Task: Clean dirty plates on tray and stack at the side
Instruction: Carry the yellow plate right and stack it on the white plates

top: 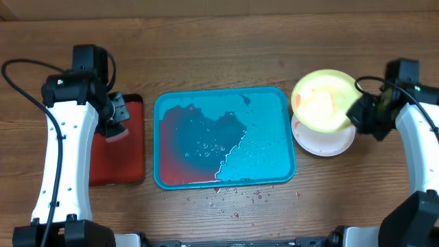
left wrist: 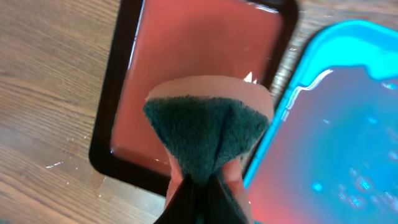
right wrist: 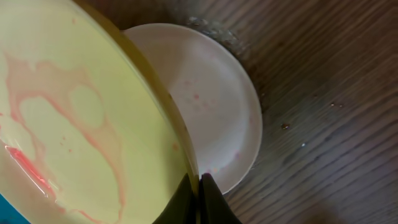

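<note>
The teal tray (top: 274, 147) lies in the middle of the table, wet with red-tinted water and holding no plates. My right gripper (top: 354, 110) is shut on the rim of a yellow-green plate (top: 321, 100). The plate is held tilted over a whitish plate (top: 329, 142) that lies on the table right of the tray. In the right wrist view, pink streaks mark the held plate (right wrist: 81, 124), with the gripper (right wrist: 199, 185) pinching its edge above the whitish plate (right wrist: 214, 106). My left gripper (left wrist: 200, 190) is shut on a green-faced sponge (left wrist: 205, 127).
A smaller dark red tray (top: 127, 154) with a black rim sits left of the teal tray, under the left gripper (top: 115, 127) and sponge. Reddish droplets (top: 236, 199) speckle the wood in front of the teal tray.
</note>
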Controlling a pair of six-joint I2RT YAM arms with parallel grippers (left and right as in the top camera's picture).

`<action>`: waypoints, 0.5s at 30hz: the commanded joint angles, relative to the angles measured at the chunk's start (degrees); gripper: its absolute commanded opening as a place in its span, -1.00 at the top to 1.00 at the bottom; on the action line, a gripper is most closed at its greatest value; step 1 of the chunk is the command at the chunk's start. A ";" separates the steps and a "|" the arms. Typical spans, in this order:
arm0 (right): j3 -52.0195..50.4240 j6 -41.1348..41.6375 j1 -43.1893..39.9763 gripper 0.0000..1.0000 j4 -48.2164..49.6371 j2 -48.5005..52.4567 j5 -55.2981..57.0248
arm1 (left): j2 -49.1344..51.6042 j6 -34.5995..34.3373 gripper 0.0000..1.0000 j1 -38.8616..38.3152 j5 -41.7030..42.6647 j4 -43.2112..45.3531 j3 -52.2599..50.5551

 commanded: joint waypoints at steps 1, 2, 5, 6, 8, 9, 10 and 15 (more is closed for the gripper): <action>-4.72 -1.31 -1.42 0.93 3.19 -0.74 -0.70 | 0.07 0.04 0.91 1.05 -0.52 3.61 -4.96; -6.23 -1.29 -1.53 0.93 4.52 -0.74 -0.70 | 0.07 0.81 0.92 1.05 -0.55 5.05 -6.56; -10.19 -1.03 -1.53 0.93 8.41 -0.70 -0.50 | 0.09 4.00 0.92 1.05 -0.52 9.75 -12.44; -10.88 -1.05 -1.53 0.93 9.07 -0.70 -0.46 | 0.09 4.35 0.91 1.05 -0.55 10.38 -13.35; -12.39 -0.63 -1.53 0.93 10.56 -0.70 0.20 | 0.09 4.83 0.91 1.05 -0.55 12.57 -16.57; -13.00 -0.15 -1.53 0.93 11.02 -0.68 0.96 | 0.09 4.83 0.92 1.05 -0.57 13.64 -18.25; -13.46 0.02 -1.53 0.93 11.32 -0.70 1.51 | 0.09 4.83 0.92 1.05 -0.57 14.40 -19.50; -14.99 0.61 -1.53 0.61 13.53 -0.68 3.41 | 0.09 4.81 0.92 1.07 -1.75 21.33 -25.14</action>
